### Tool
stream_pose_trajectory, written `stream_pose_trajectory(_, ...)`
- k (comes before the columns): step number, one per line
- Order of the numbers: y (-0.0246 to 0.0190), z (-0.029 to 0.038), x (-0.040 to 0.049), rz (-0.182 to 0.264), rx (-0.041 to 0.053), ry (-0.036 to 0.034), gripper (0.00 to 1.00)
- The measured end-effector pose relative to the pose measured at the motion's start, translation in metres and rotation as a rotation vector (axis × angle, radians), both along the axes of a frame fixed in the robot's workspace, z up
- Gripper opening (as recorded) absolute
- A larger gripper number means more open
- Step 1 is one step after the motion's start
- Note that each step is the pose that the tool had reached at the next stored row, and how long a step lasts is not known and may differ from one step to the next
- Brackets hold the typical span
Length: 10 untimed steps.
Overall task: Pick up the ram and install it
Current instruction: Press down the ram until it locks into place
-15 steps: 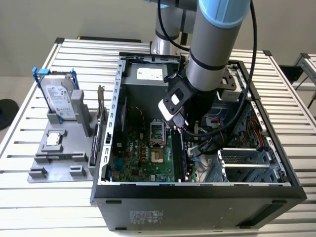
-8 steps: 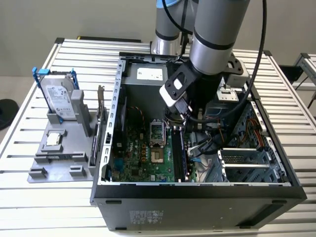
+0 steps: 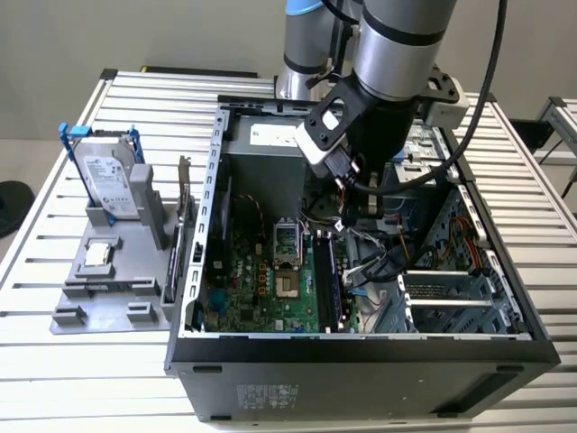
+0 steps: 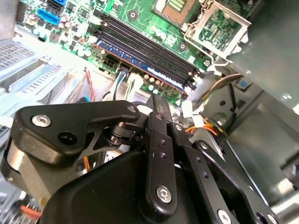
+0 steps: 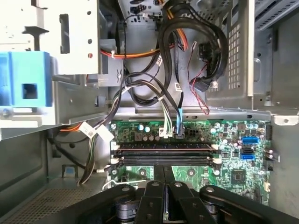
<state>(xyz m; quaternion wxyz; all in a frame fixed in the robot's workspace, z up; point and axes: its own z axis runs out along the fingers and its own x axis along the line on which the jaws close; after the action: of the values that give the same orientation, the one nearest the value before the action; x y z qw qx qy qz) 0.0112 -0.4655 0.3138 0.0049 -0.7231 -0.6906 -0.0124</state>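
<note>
The ram (image 4: 140, 57) is a thin bluish-dark stick standing on edge in the outermost memory slot of the green motherboard (image 4: 224, 23); in the exterior view the ram (image 3: 323, 280) runs along the board's right side inside the open computer case (image 3: 361, 347). My gripper (image 3: 346, 219) hangs inside the case just above those slots. In the first wrist view its black fingers (image 5: 154, 196) are pressed together over the slot row (image 5: 163, 154), with nothing between them. I cannot tell whether the fingertips touch the ram.
Bundles of black, orange and white cables (image 5: 168, 70) hang close behind the slots. The open processor socket (image 3: 284, 239) lies beside them. A grey fixture (image 3: 99, 289) at the exterior view's left holds a silver hard drive (image 3: 106, 176) and a square chip (image 3: 97, 255).
</note>
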Motion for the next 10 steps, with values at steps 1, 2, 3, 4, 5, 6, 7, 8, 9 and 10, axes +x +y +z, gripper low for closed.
stream_pose_trajectory(1,0.0000,0.0001,0.0000,0.000,0.0004,-0.0001,0.00)
stream_pose_trajectory(2,0.0000,0.0004,0.0000,0.000,0.0004,-0.0001,0.00)
stream_pose_trajectory(3,0.0000,0.0008,0.0000,0.000,0.0003,-0.0001,0.00)
stream_pose_trajectory(4,0.0000,0.0011,0.0000,0.000,0.0002,0.0000,0.00)
stream_pose_trajectory(5,0.0000,0.0014,0.0000,0.000,0.0002,0.0000,0.00)
stream_pose_trajectory(6,0.0000,0.0017,0.0000,0.000,0.0003,0.0000,0.00)
stream_pose_trajectory(7,0.0000,0.0021,0.0000,0.000,0.0002,0.0000,0.00)
stream_pose_trajectory(8,0.0000,0.0023,0.0000,0.000,0.0003,0.0000,0.00)
stream_pose_trajectory(9,0.0000,0.0027,0.0000,0.000,0.0003,0.0000,0.00)
stream_pose_trajectory(10,0.0000,0.0030,0.0000,0.000,0.0002,0.0000,0.00)
